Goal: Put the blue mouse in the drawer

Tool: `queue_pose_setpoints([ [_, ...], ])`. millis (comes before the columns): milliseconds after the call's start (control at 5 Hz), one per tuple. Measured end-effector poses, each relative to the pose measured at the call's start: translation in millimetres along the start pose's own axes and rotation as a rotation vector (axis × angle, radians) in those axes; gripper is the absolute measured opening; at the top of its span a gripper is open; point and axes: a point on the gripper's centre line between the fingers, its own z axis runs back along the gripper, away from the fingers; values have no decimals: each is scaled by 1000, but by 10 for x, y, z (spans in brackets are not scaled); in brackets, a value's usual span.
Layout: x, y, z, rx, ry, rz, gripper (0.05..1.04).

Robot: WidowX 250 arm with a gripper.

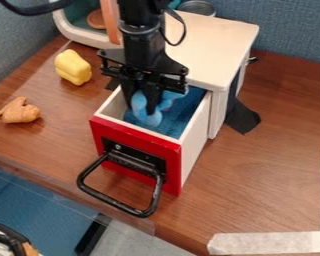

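Camera view: the gripper (140, 107) hangs down inside the open drawer (172, 159), its fingers seemingly closed around the blue mouse (148, 118). The mouse lies right at the fingertips, within the drawer's side walls and behind its front panel, so the coming release likely needs no sideways shift, only a parting of the fingers.

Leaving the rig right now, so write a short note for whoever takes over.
Black pincer: lowered at the soft-looking blue mouse; grip unclear.
Mouse: inside the red-fronted, white-sided drawer; can't tell whether it rests on the bottom.
Done: drawer open, mouse within its walls.
Left: probably check the mouse is resting, release if gripped, then lift the pincer clear.
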Motion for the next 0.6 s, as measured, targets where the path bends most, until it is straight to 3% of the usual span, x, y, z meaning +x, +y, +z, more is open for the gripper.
queue_pose_setpoints([
  [400,23,-36,34,-6,-14,-8,915],
  [600,-13,-54,180,-30,-34,-25,1015],
])
